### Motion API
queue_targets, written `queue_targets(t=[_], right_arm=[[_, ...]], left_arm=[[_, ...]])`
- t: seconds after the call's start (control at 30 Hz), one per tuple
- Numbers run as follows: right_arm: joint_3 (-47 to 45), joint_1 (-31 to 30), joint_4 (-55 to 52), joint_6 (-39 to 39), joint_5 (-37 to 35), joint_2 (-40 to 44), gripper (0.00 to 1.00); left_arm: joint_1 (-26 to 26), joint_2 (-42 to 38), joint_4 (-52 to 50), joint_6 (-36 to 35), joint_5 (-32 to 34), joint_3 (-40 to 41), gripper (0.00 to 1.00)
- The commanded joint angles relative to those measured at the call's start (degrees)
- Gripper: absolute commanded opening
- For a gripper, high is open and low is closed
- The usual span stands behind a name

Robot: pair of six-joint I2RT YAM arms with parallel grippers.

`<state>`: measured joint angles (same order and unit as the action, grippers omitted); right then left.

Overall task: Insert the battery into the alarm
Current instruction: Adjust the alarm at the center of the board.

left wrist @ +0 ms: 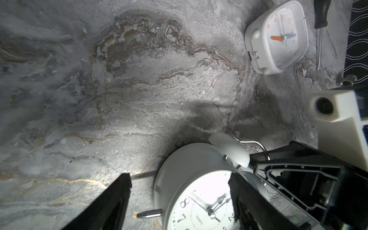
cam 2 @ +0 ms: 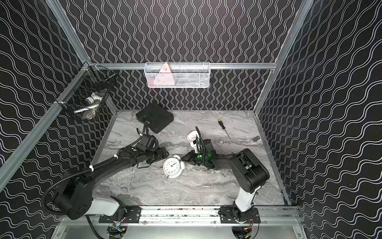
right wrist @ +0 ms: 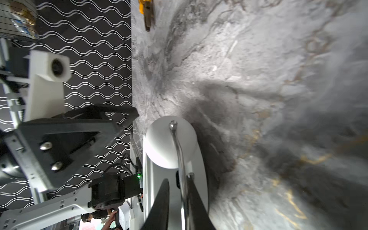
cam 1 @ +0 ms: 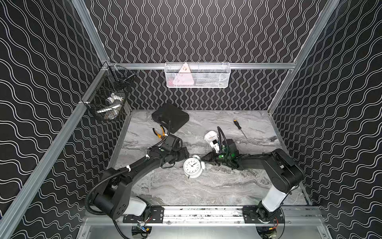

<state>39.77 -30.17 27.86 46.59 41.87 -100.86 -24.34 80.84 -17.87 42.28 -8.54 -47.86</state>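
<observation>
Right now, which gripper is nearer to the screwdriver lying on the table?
Right. The right gripper grips the handle of the round alarm clock, on the side toward the screwdriver; the left gripper is open across the clock, farther away.

- A grey, marble-look table (cam 1: 206, 192) is seen.
- A round white clock (cam 1: 192, 167) is set near its middle.
- A square white clock (cam 1: 210, 137) is laid just behind.
- A black case (cam 1: 172, 118) and pliers (cam 1: 158, 132) are placed back left.
- A screwdriver (cam 1: 239, 128) and a small dark thing (cam 1: 273, 138) are laid back right.
</observation>
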Motion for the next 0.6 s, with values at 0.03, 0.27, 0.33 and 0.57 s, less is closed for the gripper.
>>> queue_targets(t=[0.03, 0.27, 0.33, 0.57], right_arm=[[1.4, 0.8, -5.0, -5.7, -0.5, -0.9, 0.21], [2.2, 1.5, -13.0, -10.5, -4.1, 0.8, 0.46], [1.4, 1.5, -14.3, -10.6, -5.2, 2.3, 0.52], [-5.8, 1.2, -20.4, -9.7, -10.8, 14.1, 0.5]], left_arm=[[1.0, 0.1, 1.6, 0.8, -1.6, 1.0, 0.87], [1.8, 0.8, 3.3, 1.1, -3.4, 2.0, 0.9], [1.9, 1.0, 3.7, 1.2, -3.6, 2.1, 0.91], [1.9, 2.6, 5.6, 0.4, -4.1, 2.1, 0.85]])
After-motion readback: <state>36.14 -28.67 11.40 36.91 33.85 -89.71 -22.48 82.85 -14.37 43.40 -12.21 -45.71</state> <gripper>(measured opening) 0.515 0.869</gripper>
